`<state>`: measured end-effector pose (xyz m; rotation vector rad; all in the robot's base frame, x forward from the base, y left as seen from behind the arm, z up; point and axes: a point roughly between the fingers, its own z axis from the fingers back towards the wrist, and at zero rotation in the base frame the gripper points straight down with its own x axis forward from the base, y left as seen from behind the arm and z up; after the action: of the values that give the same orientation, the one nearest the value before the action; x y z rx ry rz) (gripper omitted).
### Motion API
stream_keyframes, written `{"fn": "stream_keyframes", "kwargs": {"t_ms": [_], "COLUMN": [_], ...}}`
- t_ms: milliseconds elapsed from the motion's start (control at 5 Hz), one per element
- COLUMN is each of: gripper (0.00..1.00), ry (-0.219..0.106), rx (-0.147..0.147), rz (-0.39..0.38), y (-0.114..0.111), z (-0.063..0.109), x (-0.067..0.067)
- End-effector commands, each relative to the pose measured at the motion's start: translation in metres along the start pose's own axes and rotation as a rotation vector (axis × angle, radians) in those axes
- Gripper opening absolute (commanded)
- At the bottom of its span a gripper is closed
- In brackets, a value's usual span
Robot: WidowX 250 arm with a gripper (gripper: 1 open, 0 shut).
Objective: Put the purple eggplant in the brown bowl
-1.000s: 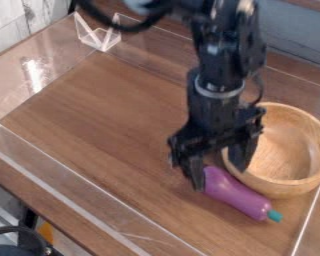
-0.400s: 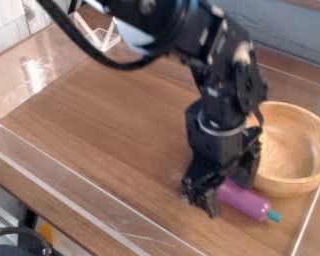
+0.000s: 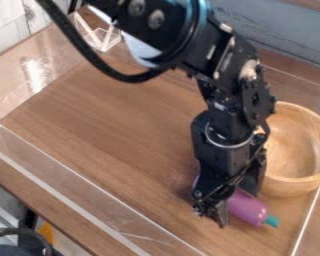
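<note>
The gripper (image 3: 230, 203), pointing straight down with jaws spread wide and holding nothing, straddles the near end of the purple eggplant (image 3: 248, 210), which lies on the wooden table (image 3: 109, 130) just beside the brown bowl (image 3: 299, 150), long axis running lower right.

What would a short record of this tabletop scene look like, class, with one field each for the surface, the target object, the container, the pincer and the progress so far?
surface: brown wooden table
target object: small glossy purple eggplant, lying on the table, partly hidden by the pincer
container: round light-brown wooden bowl, empty, right of the arm
pincer: black pincer, pointing down, open, fingers around the eggplant's near end
progress: eggplant not yet lifted, outside the bowl
</note>
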<state>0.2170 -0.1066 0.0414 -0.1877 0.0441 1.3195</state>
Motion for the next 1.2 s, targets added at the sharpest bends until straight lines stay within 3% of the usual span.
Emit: {"fn": "stream_keyframes", "kwargs": {"t_ms": [0,1000], "gripper": [1.00,1.00], "ry": [0.019,0.069], "rx": [-0.035,-0.067], "rz": [0.021,0.097], "y": [-0.0049,-0.0080], "z": [0.0044,0.0063], "x": [-0.0027,-0.0037]}}
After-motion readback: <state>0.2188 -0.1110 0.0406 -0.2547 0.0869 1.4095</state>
